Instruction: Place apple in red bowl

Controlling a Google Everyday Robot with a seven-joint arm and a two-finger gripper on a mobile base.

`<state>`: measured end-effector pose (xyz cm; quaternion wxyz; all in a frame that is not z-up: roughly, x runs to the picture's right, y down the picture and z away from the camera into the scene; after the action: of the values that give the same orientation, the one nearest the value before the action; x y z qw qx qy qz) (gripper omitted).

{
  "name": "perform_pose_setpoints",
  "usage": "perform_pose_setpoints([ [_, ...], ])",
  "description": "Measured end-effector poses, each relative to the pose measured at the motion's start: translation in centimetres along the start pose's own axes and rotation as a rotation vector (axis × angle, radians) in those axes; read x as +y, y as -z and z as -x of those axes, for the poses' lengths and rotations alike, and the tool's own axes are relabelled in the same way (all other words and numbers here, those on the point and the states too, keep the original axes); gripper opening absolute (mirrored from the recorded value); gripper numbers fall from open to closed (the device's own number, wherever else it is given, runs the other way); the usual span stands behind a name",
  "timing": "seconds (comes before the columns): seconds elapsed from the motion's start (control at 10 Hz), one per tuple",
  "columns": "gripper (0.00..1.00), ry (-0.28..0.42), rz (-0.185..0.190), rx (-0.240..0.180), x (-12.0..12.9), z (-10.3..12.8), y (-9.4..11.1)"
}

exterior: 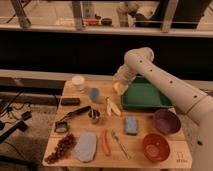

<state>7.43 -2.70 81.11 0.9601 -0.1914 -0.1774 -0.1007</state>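
The apple (119,89) is a small yellow-orange fruit at the back of the wooden table, just left of the green tray. My gripper (119,86) reaches down from the white arm towards it and is shut above it; the fingers cover the apple's top. Whether the apple rests on the table or is lifted I cannot tell. The red bowl (156,147) stands at the table's front right corner, well away from the gripper, with nothing in it.
A green tray (146,96) lies right of the gripper, and a purple bowl (166,121) sits behind the red bowl. A white cup (78,81), a grey-blue cup (94,93), a banana (113,106), a carrot (105,142), a blue sponge (131,125) and grapes (61,148) fill the table.
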Motion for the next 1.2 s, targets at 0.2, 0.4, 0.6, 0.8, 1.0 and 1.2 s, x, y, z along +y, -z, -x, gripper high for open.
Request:
perform_pose_setpoints([
  [0.2, 0.14, 0.002, 0.001, -0.001, -0.1, 0.2, -0.1],
  [0.4, 0.14, 0.002, 0.0, -0.001, -0.1, 0.1, 0.0],
  [0.6, 0.14, 0.002, -0.003, 0.001, 0.0, 0.1, 0.0],
  [0.8, 0.14, -0.016, -0.021, 0.013, 1.4, -0.3, 0.9],
  [1.0, 0.14, -0.029, -0.044, 0.026, 4.3, -0.2, 2.5],
  [1.2, 0.14, -0.038, -0.062, 0.046, 7.1, 0.0, 4.1],
])
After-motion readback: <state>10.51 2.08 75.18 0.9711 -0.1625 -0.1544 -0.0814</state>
